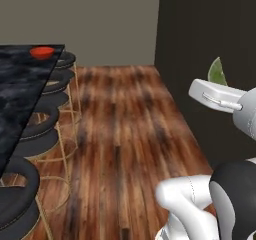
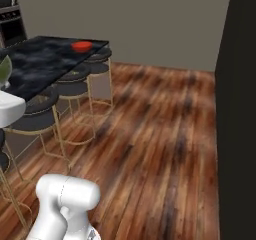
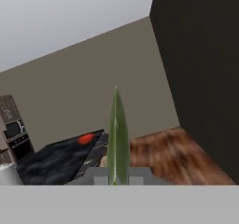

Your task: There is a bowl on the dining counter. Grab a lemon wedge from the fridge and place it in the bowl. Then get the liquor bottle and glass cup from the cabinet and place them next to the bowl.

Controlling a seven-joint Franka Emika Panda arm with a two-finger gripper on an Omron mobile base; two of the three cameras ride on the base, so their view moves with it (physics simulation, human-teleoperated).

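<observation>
Lemon wedge [image 3: 117,139]: greenish slice, seen edge-on in the hand view, standing up thin from between the finger tips. In the left base view it pokes up above the hand [image 1: 217,73], held in the air over the floor beside the dark wall.
Gripper [image 3: 117,178]: closed down tight on the lemon wedge, so the robot has it pinched. The finger tips themselves show on either side of the slice.
Bowl [image 1: 42,52]: small and red, sitting near the far end of the dining counter, well apart from the hand. It also shows in the right base view [image 2: 82,45] and as a red spot in the hand view [image 3: 86,138].
Dining counter [image 2: 40,61]: black marbled top, off to the robot's left.
Stools [image 2: 72,88]: dark round seats on thin gold legs, lined up along the counter's edge, partly tucked under it.
Floor [image 1: 125,134]: brown wood planks, running up to a grey back wall.
Dark wall [image 2: 237,109]: tall black panel on the robot's right.
Oven [image 2: 11,24]: built-in stack in the far left corner, past the counter.
</observation>
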